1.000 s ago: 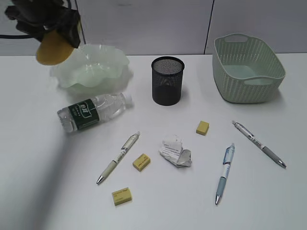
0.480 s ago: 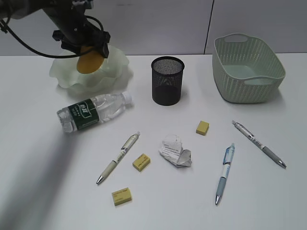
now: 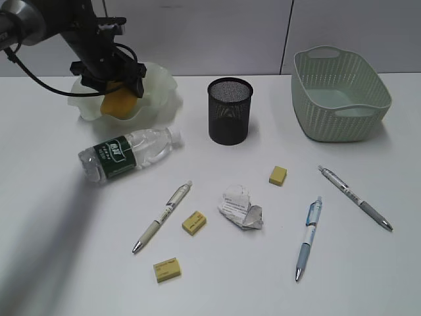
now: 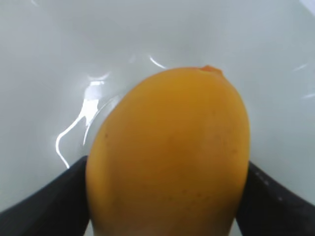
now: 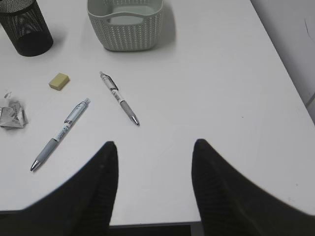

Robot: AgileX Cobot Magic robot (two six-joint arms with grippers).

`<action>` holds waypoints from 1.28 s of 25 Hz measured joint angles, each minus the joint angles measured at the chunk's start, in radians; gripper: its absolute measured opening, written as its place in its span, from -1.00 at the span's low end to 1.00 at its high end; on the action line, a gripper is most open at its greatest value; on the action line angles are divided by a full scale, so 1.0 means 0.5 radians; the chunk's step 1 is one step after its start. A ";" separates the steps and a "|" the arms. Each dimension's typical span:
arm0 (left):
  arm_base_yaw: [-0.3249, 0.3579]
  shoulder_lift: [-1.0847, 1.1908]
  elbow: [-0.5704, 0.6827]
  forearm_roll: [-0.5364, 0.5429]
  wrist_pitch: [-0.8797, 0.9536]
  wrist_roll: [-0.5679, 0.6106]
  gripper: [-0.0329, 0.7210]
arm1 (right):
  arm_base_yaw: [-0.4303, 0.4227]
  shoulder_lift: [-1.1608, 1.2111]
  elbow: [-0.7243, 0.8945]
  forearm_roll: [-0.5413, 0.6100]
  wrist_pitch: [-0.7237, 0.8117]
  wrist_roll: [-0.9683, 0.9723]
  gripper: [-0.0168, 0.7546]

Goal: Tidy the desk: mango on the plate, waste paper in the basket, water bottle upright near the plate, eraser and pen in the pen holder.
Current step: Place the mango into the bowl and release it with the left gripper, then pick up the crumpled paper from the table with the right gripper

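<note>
My left gripper [image 3: 118, 91] is wide open around the yellow-orange mango [image 3: 117, 104], low inside the pale-green ruffled plate [image 3: 160, 85]. In the left wrist view the mango [image 4: 170, 152] fills the frame between the black fingers [image 4: 42, 206], with the plate's glossy bowl [image 4: 59, 73] right behind it. The water bottle [image 3: 128, 153] lies on its side in front of the plate. Crumpled waste paper [image 3: 241, 208], three yellow erasers [image 3: 277, 175] [image 3: 194, 222] [image 3: 167, 269] and three pens [image 3: 162, 216] [image 3: 308, 237] [image 3: 355, 196] lie on the desk. My right gripper [image 5: 155, 145] hangs open and empty above the desk's near right edge.
The black mesh pen holder [image 3: 230, 110] stands at the back centre and the sage-green basket [image 3: 341, 95] at the back right. The right wrist view shows the basket [image 5: 125, 22], the pen holder [image 5: 27, 27], two pens [image 5: 60, 133] [image 5: 119, 98] and one eraser [image 5: 59, 81].
My left arm has carried the mango from above the plate's left side rightward and down into the plate. Everything on the desk has stayed put.
</note>
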 joint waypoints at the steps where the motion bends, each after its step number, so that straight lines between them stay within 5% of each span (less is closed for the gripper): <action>1: 0.005 0.004 0.000 0.000 0.011 0.000 0.72 | 0.000 0.000 0.000 0.000 0.000 0.000 0.06; 14: 0.007 -0.014 -0.071 0.032 0.146 -0.023 0.85 | 0.000 0.000 0.000 0.000 0.000 0.001 0.06; 26: 0.004 -0.435 -0.318 0.037 0.446 -0.057 0.67 | 0.000 0.000 0.000 0.000 0.000 0.003 0.06; 32: 0.077 -0.745 0.018 0.155 0.444 -0.060 0.65 | 0.000 0.000 0.000 0.000 0.000 0.003 0.06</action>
